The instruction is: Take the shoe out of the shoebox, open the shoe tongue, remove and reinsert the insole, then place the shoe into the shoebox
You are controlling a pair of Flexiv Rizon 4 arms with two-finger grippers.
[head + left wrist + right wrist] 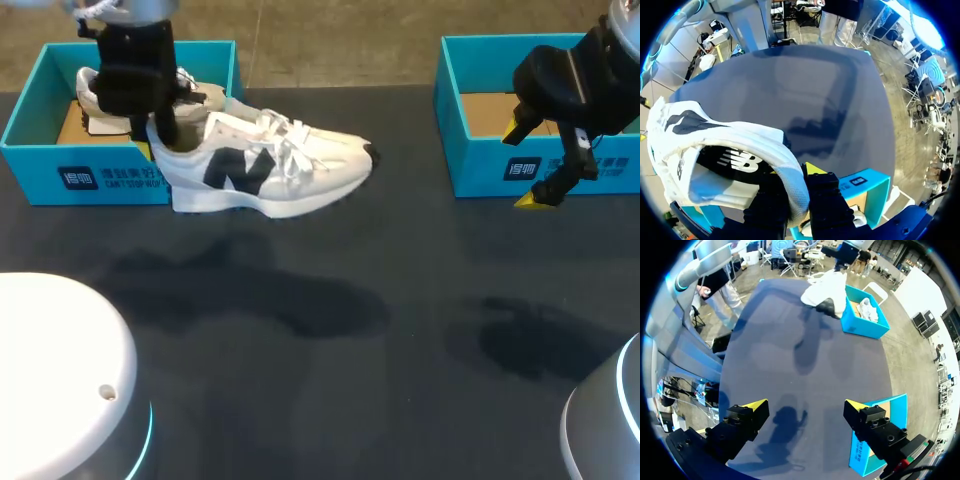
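The left gripper (155, 140) and the right gripper (522, 165) are matte black and blocky. Their fingers (747, 417) end in bright yellow wedge tips. The left base (60, 370) is a rounded white shell with a small round stud. The right base (605, 420) is grey. Each is edged by a glowing cyan ring.

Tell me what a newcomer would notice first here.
A white lace-up sneaker with a dark side logo hangs above the dark table, beside the left turquoise cardboard shoebox, its heel collar clamped in the left arm's jaws. A second white shoe lies in that box. The right arm's jaws hang wide open by the right turquoise shoebox.
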